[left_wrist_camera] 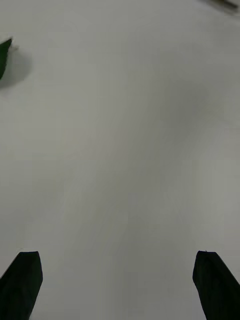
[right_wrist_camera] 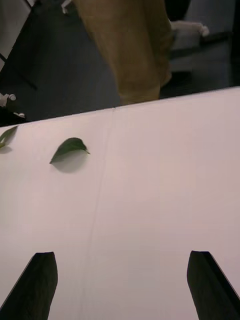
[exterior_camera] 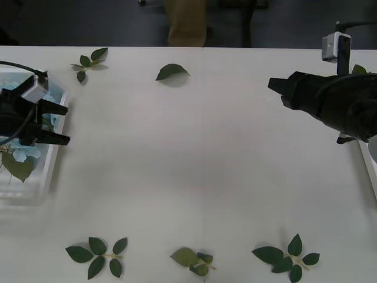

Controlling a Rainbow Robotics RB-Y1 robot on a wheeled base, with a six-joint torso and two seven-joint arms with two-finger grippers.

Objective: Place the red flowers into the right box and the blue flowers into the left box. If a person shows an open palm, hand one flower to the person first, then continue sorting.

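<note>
We are hovering our left pincer [exterior_camera: 63, 124], fingers apart and empty, beside the left box [exterior_camera: 50, 171] holding blue flowers [exterior_camera: 23, 154], apparently finishing sorting.

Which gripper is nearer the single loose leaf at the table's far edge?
Right, narrowly. The right gripper sits across bare table from the leaf; the left gripper hovers by the left box.

Left box [exterior_camera: 52, 168] sits at the bench's left edge, a shallow translucent white tray. Inside it lie pale blue flowers [exterior_camera: 23, 153], petals peeking out beside a large green leaf, partly hidden behind the arm. Right box [exterior_camera: 371, 171] shows just a pale rim at the far right edge. Khaki trousers of the person [exterior_camera: 186, 23] stand beyond the bench.
</note>
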